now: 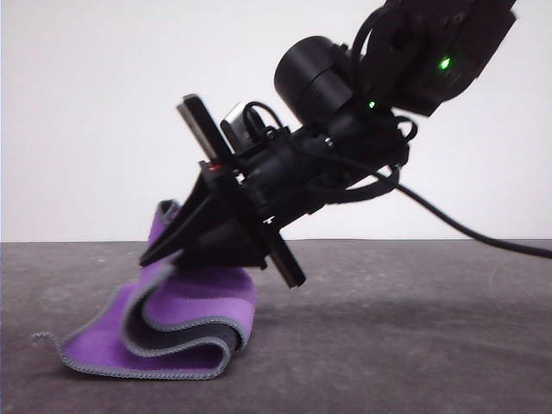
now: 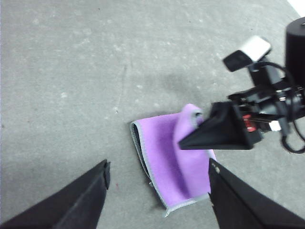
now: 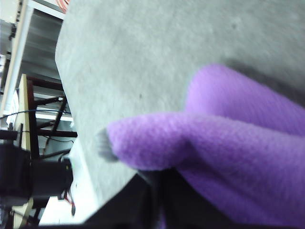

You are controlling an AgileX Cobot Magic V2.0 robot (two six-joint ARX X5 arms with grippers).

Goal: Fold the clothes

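Item one, my left hand [image 2: 157,191]: fingers [image 2: 81,195] spread wide apart, holding nothing, hovering above the cloth with the purple face showing between the two tips. It touches no fabric that I can see.

Item two, the cloth [image 1: 185,323]: one small fleece piece, purple on one face, dark grey on the other, grey stitched edging. It lies on the grey surface [image 1: 414,336], partly doubled. In the front view the lower layer rests flat, a rolled fold sits on top of it, and one corner is drawn up off the pile. Seen from the left wrist, its long axis runs from the raised corner back toward the free stitched edge nearest my left hand.

Item three, my right hand [image 1: 164,246]: clenched on the raised corner of the cloth, fingers pinched together with purple fleece bulging out beside them in the right wrist view. The arm slants down onto the cloth from the right, so the hand sits directly over the pile, at its upper end.

Relation for the coming move, as I judge it: the fold depends on carrying the held corner along that long axis, over the flat layer. My right hand is the one in contact; my left hand is near the free edge and could pin it
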